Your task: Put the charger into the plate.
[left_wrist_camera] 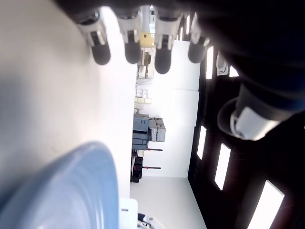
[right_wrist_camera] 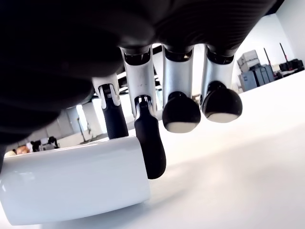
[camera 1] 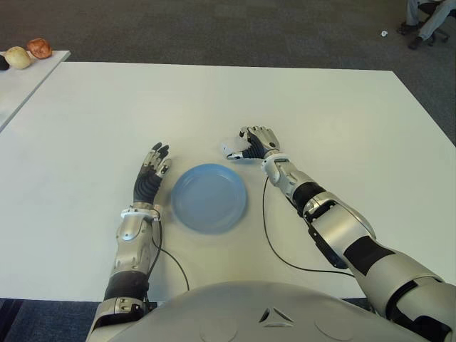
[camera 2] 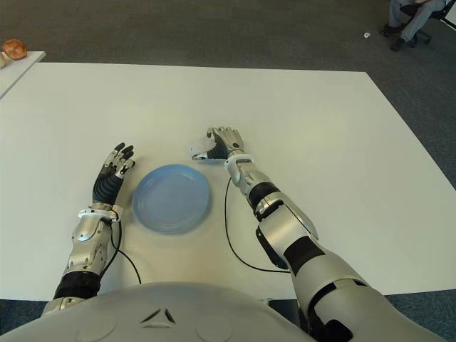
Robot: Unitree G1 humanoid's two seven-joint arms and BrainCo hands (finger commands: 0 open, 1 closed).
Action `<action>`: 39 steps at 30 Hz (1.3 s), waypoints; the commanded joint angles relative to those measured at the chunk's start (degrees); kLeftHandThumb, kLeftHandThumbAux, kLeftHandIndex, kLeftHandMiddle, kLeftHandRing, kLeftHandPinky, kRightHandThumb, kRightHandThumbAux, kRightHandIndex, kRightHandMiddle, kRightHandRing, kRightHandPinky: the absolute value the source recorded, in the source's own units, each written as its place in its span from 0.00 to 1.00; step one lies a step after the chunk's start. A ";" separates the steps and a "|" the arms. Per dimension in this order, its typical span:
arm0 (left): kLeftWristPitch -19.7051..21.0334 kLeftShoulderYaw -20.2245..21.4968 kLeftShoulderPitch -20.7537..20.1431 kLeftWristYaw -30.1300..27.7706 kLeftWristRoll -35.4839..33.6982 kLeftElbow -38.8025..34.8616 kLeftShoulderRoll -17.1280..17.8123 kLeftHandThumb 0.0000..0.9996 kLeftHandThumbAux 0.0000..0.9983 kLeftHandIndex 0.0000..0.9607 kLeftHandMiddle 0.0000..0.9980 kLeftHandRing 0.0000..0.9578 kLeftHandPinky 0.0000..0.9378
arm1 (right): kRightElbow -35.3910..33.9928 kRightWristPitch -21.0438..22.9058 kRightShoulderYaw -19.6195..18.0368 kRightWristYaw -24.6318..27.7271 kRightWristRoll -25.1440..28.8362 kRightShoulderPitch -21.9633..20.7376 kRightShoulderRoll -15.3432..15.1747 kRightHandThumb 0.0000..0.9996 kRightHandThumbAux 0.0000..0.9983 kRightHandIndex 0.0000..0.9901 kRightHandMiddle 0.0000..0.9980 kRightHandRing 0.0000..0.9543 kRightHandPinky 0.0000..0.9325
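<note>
The white charger lies on the table just beyond the far right rim of the blue plate, which has nothing in it. My right hand is curled over the charger's right end. In the right wrist view the charger is a rounded white block with a dark fingertip pressed against its end and another behind it, while two more fingertips hang free above the table. My left hand shows to the left of the plate with its fingers straight and nothing in them.
A black cable runs over the white table from my right forearm toward my body. A side table at far left carries two round objects. A seated person's legs show at far right.
</note>
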 commanded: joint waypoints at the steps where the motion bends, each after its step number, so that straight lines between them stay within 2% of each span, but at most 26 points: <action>1: 3.36 0.07 2.24 -0.58 -0.05 4.52 -0.17 0.00 0.54 0.02 0.12 0.08 0.00 | 0.77 0.48 -0.25 0.34 0.45 0.93 -0.17 0.74 0.71 0.44 0.89 0.92 0.93; 10: 2.77 0.10 2.10 -0.61 -0.01 4.95 -0.07 0.00 0.54 0.01 0.12 0.08 0.00 | 0.71 -0.77 0.15 -0.09 -0.10 0.71 -0.76 0.74 0.71 0.44 0.90 0.92 0.94; 21: 2.37 -0.02 2.21 -0.71 -0.10 5.13 -0.30 0.00 0.54 0.01 0.13 0.09 0.00 | -0.93 -1.26 -0.40 -3.25 -0.23 -0.77 -2.58 0.74 0.71 0.44 0.90 0.92 0.93; 24: 2.21 -0.10 2.28 -0.57 -0.02 5.17 -0.47 0.00 0.54 0.01 0.13 0.09 0.00 | -5.96 -1.17 -1.46 -3.29 0.16 -1.86 -3.93 0.74 0.71 0.44 0.90 0.92 0.93; 26: 2.36 -0.03 2.17 -0.48 -0.08 5.28 -0.46 0.00 0.54 0.01 0.13 0.08 0.00 | -14.18 -0.32 -2.29 -3.23 -0.07 -0.60 -4.72 0.74 0.71 0.44 0.90 0.93 0.93; 31: 2.60 0.05 1.91 -0.16 0.05 5.58 -0.42 0.00 0.53 0.01 0.12 0.08 0.00 | -30.15 0.69 -3.78 -0.46 -0.14 3.96 -6.26 0.75 0.71 0.44 0.91 0.93 0.93; 39: 2.82 -0.08 1.57 0.12 0.36 5.91 -0.45 0.00 0.54 0.02 0.12 0.08 0.00 | -48.97 1.63 -3.90 5.09 -0.78 11.44 -7.96 0.75 0.71 0.44 0.90 0.93 0.93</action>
